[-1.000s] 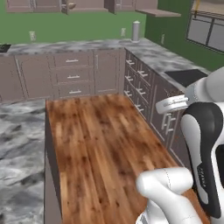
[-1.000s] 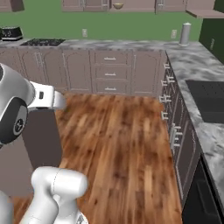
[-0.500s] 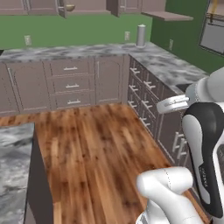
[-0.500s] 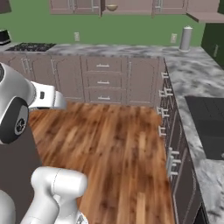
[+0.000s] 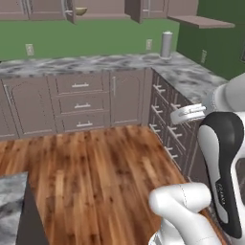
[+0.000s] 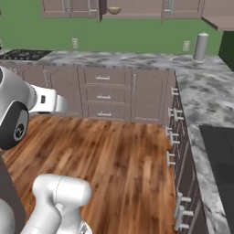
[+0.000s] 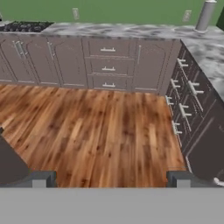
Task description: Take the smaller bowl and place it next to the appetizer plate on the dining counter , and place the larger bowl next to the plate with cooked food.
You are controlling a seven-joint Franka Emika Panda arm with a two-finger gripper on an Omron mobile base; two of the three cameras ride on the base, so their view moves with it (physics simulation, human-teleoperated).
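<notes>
The wooden floor (image 5: 91, 177) and the marbled wall counter (image 6: 137, 59) with its cabinets lie ahead, so I judge the robot is on the way to fetch a bowl. A small bowl (image 6: 114, 10) sits in the open upper cabinet (image 6: 132, 8); next it should come closer and reach up. The gripper (image 7: 112, 178) is wide open and holds nothing.

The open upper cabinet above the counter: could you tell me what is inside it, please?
A small olive-tan bowl sits on the open upper cabinet shelf. Anything beside it is hidden by the doors.
</notes>
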